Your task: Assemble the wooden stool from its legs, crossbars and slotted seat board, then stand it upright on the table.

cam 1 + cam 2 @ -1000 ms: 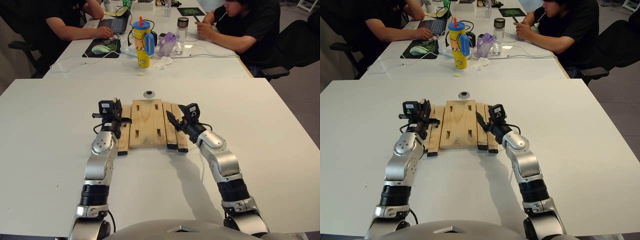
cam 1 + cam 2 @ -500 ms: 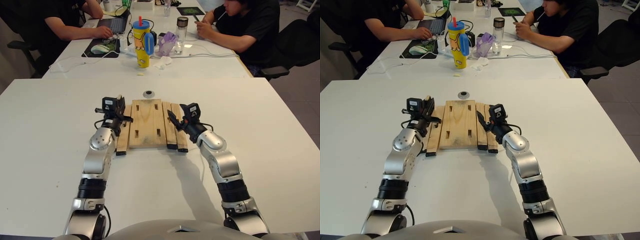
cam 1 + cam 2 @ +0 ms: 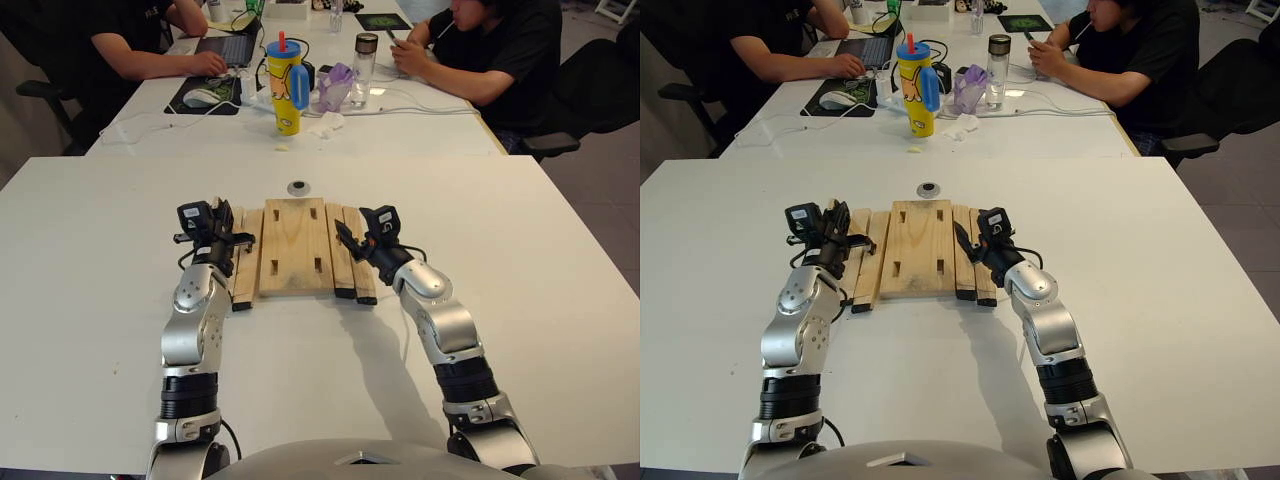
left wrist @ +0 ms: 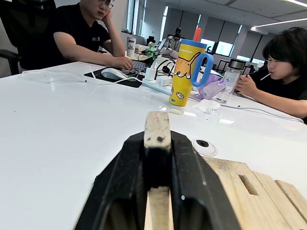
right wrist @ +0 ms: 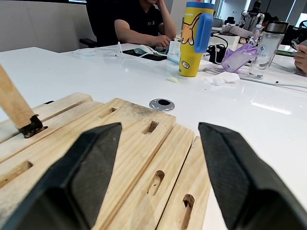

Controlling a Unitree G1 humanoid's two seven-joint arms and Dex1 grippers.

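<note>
While nothing is joined yet, the table (image 3: 90,300) bears the slotted seat board (image 3: 293,245) lying flat, two slotted pieces (image 3: 352,262) against its right edge. My right gripper (image 3: 345,238) hangs wide open over them; my left gripper (image 3: 208,235) clamps a stick (image 4: 157,133), tilted, beside the board's left.

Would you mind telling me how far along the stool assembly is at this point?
Nothing is assembled yet: the slotted seat board lies flat on the table with loose wooden pieces beside it. In hand: the left gripper is shut on one wooden bar, tilted up; the right gripper hangs open over the right-hand pieces. Left: fitting every leg and crossbar, then standing the stool upright.
</note>
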